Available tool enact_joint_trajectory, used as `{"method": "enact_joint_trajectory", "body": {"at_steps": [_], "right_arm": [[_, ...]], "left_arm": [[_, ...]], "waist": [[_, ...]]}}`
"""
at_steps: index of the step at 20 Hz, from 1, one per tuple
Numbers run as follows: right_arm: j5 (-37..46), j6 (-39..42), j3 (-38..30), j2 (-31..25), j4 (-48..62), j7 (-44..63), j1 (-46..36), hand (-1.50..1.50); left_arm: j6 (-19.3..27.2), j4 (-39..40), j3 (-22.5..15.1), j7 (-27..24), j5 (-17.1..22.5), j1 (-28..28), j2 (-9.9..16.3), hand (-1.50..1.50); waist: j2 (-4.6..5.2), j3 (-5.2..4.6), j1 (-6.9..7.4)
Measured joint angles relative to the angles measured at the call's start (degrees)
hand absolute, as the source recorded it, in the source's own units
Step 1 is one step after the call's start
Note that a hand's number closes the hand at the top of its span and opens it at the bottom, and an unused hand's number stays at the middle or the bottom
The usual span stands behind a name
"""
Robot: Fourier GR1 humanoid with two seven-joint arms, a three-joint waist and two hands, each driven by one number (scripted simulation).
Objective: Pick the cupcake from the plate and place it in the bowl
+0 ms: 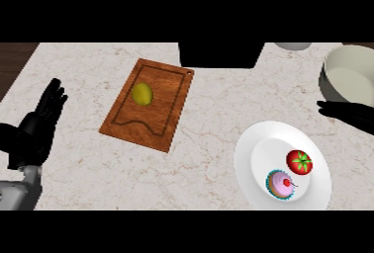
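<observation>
The cupcake (281,185) sits untouched on the white plate (256,143), just beside a tomato (300,161), so the pick has not begun. The right hand (352,116) hovers over the counter (211,104) with fingers straight and holding nothing; the cupcake lies nearer the robot than this hand and a little to its left, while the bowl (350,74) lies just beyond it. Next, it should likely draw back over the plate and close round the cupcake. The left hand (40,123) rests open at the left edge.
</observation>
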Motion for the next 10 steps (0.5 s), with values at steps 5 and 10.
{"method": "enact_joint_trajectory", "body": {"at_steps": [5,10], "right_arm": [[3.6,5.6,7.6,2.7,1.4,5.7,-6.3,-1.5],[8.7,10.3,14.4,6.3,3.3,9.1,-10.0,-1.5]], "left_arm": [[-0.3,2.2,0.6,-0.4,-1.0,-1.5,-1.2,0.0],[-0.3,1.0,0.8,0.9,-1.9,-1.5,-1.8,0.0]], "waist": [[0.06,0.02,-0.2],[-0.04,0.04,-0.35]]}}
